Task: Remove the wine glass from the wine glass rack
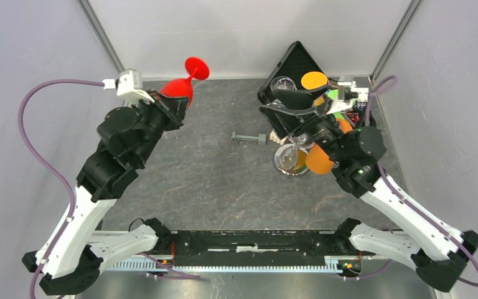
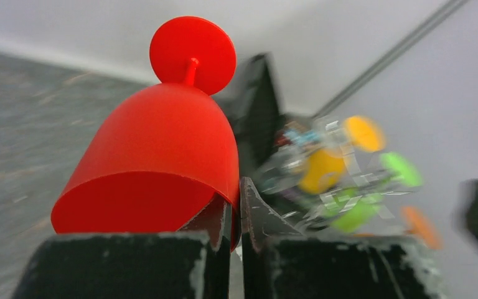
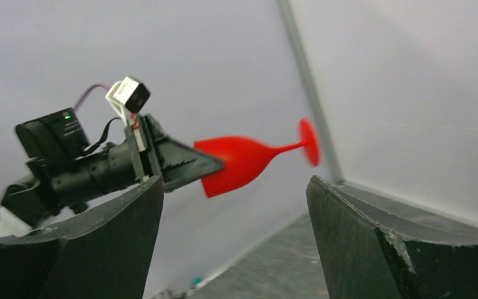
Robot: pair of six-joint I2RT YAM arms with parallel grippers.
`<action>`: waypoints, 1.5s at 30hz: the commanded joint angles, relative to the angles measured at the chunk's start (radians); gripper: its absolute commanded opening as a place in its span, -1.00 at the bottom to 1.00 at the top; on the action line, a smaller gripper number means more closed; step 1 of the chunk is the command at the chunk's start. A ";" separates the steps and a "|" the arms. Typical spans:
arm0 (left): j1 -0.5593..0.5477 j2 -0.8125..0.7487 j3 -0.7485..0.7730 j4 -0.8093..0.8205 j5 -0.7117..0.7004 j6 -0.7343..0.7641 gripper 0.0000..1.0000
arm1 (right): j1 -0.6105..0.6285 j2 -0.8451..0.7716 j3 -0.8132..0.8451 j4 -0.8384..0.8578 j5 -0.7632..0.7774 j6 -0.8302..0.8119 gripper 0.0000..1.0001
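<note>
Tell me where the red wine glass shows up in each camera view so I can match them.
Top external: the red wine glass is upper left of centre, foot pointing up-frame.
Left wrist: it fills the left-centre, round foot at the top.
Right wrist: it is mid-frame, lying sideways, foot to the right.
Shared landmark: the left gripper pinching its rim, seen in all three views.

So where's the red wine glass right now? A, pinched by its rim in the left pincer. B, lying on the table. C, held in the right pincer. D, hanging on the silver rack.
A: the left pincer is shut on the rim of the red wine glass, holding it in the air, while the right pincer stands open and empty.
</note>
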 commanded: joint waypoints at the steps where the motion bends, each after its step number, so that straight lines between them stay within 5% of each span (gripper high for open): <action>1: 0.008 0.063 0.032 -0.280 -0.196 0.200 -0.96 | 0.001 -0.140 0.029 -0.210 0.267 -0.260 0.79; 13: 0.231 0.657 0.498 -0.812 0.058 0.391 -0.95 | 0.002 -0.305 -0.052 -0.339 0.483 -0.352 0.80; 19: 0.437 0.822 0.562 -0.771 0.282 0.415 -0.96 | 0.001 -0.345 -0.044 -0.413 0.522 -0.359 0.79; 25: 0.515 1.014 0.679 -0.797 0.293 0.435 -0.96 | 0.002 -0.382 -0.026 -0.501 0.549 -0.377 0.80; 41: 0.581 1.215 0.797 -0.796 0.287 0.424 -0.96 | 0.002 -0.486 0.054 -0.774 0.541 -0.480 0.84; 45: 0.581 1.231 0.801 -0.797 0.244 0.415 -0.81 | 0.002 -0.493 0.051 -0.789 0.589 -0.432 0.85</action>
